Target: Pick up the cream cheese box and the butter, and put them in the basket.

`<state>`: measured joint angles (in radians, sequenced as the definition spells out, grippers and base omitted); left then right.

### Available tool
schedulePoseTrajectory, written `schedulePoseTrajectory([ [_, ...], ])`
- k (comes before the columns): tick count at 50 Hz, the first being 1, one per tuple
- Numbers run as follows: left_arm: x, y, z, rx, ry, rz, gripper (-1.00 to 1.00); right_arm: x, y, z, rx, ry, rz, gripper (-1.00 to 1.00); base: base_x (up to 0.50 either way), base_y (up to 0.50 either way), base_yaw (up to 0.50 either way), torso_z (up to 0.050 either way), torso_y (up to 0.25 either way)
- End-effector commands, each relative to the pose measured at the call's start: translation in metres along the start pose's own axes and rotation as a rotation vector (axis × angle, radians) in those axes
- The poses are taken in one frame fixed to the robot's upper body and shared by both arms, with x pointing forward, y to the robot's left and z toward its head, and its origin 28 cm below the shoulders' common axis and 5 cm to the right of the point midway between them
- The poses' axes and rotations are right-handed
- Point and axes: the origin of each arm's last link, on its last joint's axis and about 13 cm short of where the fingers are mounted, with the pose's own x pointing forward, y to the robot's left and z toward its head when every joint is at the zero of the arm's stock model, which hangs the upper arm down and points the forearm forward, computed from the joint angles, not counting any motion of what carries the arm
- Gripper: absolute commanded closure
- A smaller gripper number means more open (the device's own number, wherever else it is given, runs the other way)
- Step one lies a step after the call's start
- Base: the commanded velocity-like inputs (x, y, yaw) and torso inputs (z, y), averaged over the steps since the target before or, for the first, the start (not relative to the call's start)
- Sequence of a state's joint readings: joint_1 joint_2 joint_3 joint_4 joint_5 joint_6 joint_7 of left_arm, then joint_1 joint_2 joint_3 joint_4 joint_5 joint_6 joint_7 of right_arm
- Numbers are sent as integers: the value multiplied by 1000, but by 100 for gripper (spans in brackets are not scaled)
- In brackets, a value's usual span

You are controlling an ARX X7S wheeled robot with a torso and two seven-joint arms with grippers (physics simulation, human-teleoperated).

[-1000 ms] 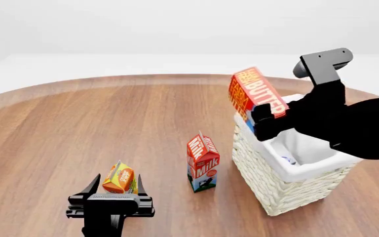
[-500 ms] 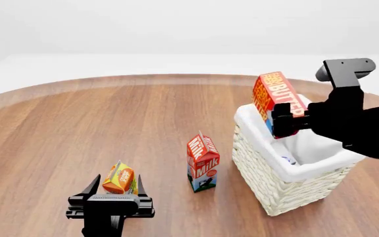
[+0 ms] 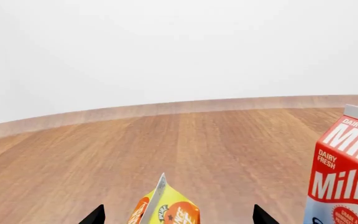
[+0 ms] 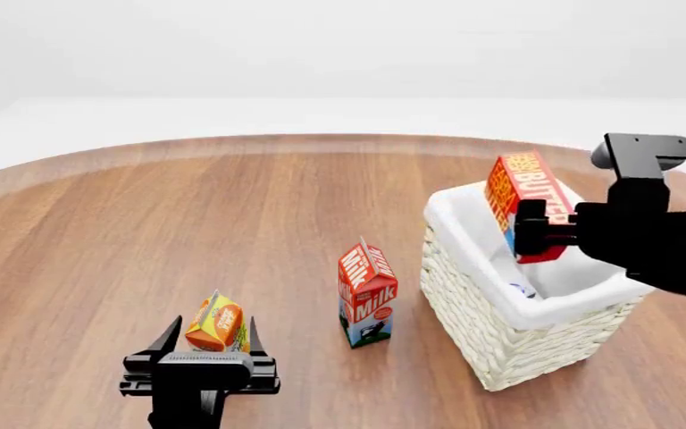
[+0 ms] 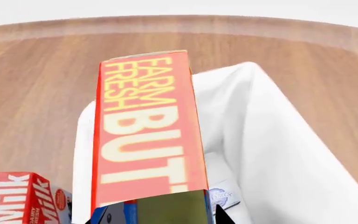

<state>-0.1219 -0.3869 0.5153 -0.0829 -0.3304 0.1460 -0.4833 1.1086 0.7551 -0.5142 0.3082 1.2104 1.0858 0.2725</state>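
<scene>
The butter (image 4: 524, 189), a red-orange box printed "FARM FRESH BUTTER" (image 5: 145, 130), hangs tilted over the mouth of the white wicker basket (image 4: 482, 332), its lower end below the liner rim. My right gripper (image 4: 535, 238) is shut on that lower end, as the right wrist view (image 5: 160, 218) also shows. The cream cheese box (image 4: 520, 290), small and white with blue marks, lies on the basket floor (image 5: 223, 198). My left gripper (image 4: 214, 347) stands open low on the table, its fingers wide either side of a juice carton.
An orange-green juice carton (image 4: 215, 323) (image 3: 166, 209) stands between the left fingers without touching them. A red-and-white milk carton (image 4: 367, 295) (image 3: 346, 172) (image 5: 18, 196) stands just left of the basket. The round wooden table (image 4: 200, 214) stretches away behind them.
The right gripper has carried the butter rightward and down, from above the basket's left rim to over its opening. The left arm has stayed still.
</scene>
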Motion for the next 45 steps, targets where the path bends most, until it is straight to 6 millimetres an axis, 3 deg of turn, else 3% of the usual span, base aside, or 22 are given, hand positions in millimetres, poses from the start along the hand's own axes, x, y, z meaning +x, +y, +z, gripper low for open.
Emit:
schedulePoseTrajectory([
  [1,0,0,0,0,0,0,-100,9,-9,1,19,-26,-32,100,0,0,0,0,0],
  [19,1,0,0,-2,2,0,-100,25,-18,-8,50,4,-62,100,0,0,0,1,1],
  [45,0,0,1,-2,3,-1,-100,29,-19,-12,57,13,-65,100,0,0,0,0,2],
])
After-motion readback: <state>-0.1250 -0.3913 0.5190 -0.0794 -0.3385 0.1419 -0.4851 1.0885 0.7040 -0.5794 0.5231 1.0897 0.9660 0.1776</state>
